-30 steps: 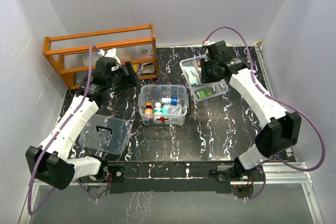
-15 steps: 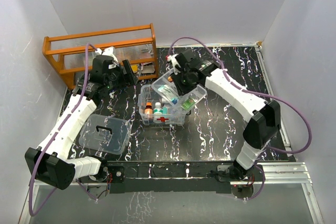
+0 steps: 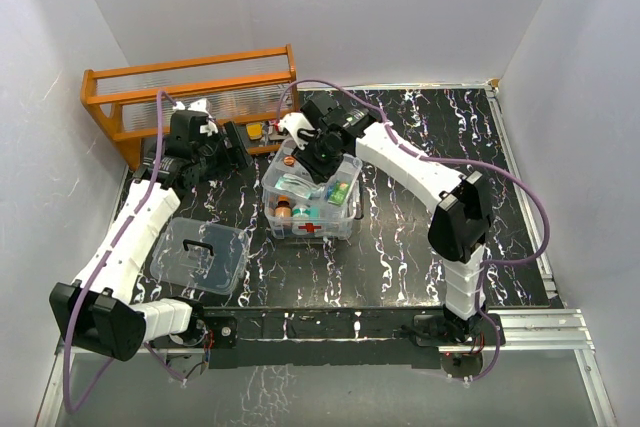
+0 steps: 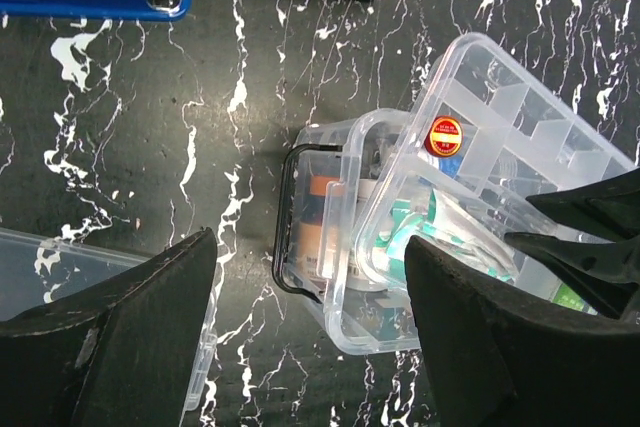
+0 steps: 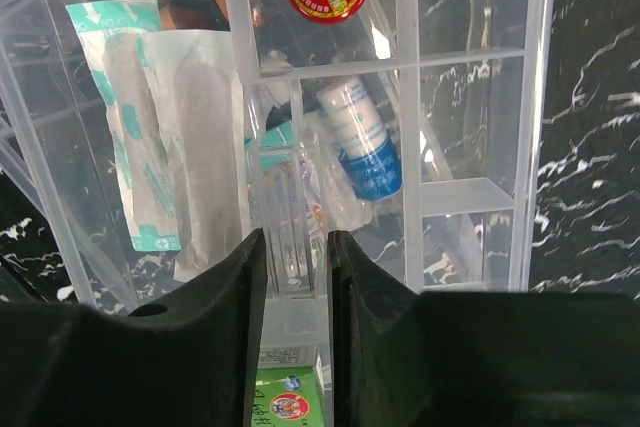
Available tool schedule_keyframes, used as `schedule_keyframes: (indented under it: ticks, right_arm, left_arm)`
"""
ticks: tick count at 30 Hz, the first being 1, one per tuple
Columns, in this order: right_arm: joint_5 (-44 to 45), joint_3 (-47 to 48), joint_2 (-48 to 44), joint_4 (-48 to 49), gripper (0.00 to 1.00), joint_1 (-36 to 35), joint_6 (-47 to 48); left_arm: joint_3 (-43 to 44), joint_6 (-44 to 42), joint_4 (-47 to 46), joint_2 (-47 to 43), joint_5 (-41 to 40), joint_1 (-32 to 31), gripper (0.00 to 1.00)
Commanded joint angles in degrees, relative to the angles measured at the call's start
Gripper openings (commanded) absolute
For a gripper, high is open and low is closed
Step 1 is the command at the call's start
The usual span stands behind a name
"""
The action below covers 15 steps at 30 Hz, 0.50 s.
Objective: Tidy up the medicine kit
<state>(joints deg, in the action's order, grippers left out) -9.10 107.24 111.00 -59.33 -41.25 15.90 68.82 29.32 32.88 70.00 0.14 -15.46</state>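
The right gripper [image 5: 295,247] pinches the clear divided tray [image 5: 405,107], tilted over the medicine kit [image 3: 312,227]. The left gripper [image 4: 310,262] hangs spread and empty beside it.

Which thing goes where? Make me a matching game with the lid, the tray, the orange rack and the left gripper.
Things:
1. clear lid
2. divided tray
3. orange rack
4. left gripper

Places or states:
A. pinched by the right gripper, over the medicine kit
B. back left of the table
C. flat on the table by the left arm
D. open, holding nothing

Pairs: 1-C, 2-A, 3-B, 4-D
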Motion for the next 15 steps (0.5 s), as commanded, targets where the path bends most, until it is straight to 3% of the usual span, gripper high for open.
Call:
schedule_keyframes:
  ticks: [1, 15]
  right_arm:
    - [-4.8, 6.1, 0.8, -0.8, 0.0, -0.1, 8.5]
    - [-10.8, 3.5, 1.3, -4.0, 0.0, 0.0, 16.4]
  left_arm:
    - [-1.4, 0.5, 1.7, -1.6, 4.2, 0.8, 0.75]
    - [-2.7, 0.1, 0.8, 0.7, 11.7, 1.1, 0.74]
